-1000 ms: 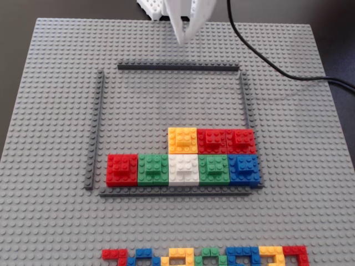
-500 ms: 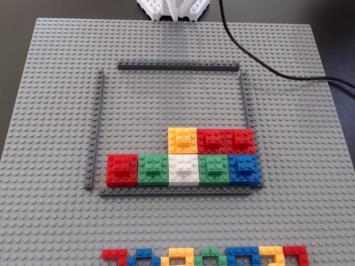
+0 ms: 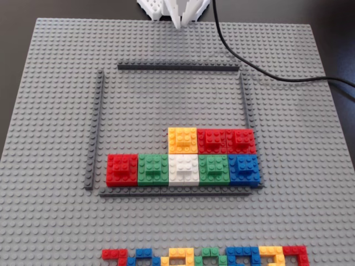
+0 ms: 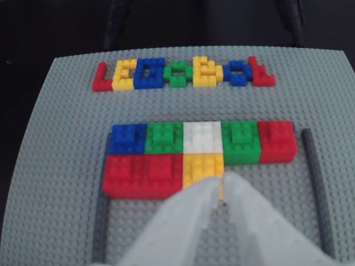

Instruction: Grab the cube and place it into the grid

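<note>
The cube [image 3: 182, 139] sits inside the grid [image 3: 178, 67], second row, touching a red block [image 3: 211, 141] and the white block [image 3: 183, 168]. The pincer [image 4: 219, 187] hangs empty, fingertips nearly closed, up-frame in the fixed view, well apart.

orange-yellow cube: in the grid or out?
In. The cube sits inside the grid, in the second row directly above the white block, beside a red block. The claw is clear of it.

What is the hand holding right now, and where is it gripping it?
Nothing. The hand is empty, its fingers nearly together, and the cube sits inside the grid beside the red blocks.
</note>
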{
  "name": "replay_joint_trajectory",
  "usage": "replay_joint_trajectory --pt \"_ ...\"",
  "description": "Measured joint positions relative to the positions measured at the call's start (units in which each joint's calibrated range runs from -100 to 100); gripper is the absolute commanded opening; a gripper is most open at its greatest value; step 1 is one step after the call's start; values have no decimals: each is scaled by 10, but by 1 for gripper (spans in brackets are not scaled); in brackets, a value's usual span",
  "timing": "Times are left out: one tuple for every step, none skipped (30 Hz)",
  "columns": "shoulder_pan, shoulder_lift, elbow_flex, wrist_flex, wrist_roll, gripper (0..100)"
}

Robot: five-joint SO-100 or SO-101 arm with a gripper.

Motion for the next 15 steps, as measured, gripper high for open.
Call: replay_joint_trajectory --pt "0 -7 9 -3 0 0" --pt "0 -13 18 -6 -2 0" --pt "0 -23 30 -9 -2 0" --pt "0 -28 41 -12 -1 0" --pt "0 -33 53 -16 -1 0" --pt "0 -41 67 -18 -1 0" --pt "0 -48 79 -21 1 0" --pt "0 -56 88 -23 2 0" --pt "0 -62 97 -25 4 0" --pt "0 -69 104 -26 4 0" --pt "0 -75 110 -27 4 0" --pt "0 -81 117 -27 4 0" --pt "0 -87 124 -28 4 0" --pt "0 -91 131 -28 4 0" --pt "0 -92 139 -29 4 0"
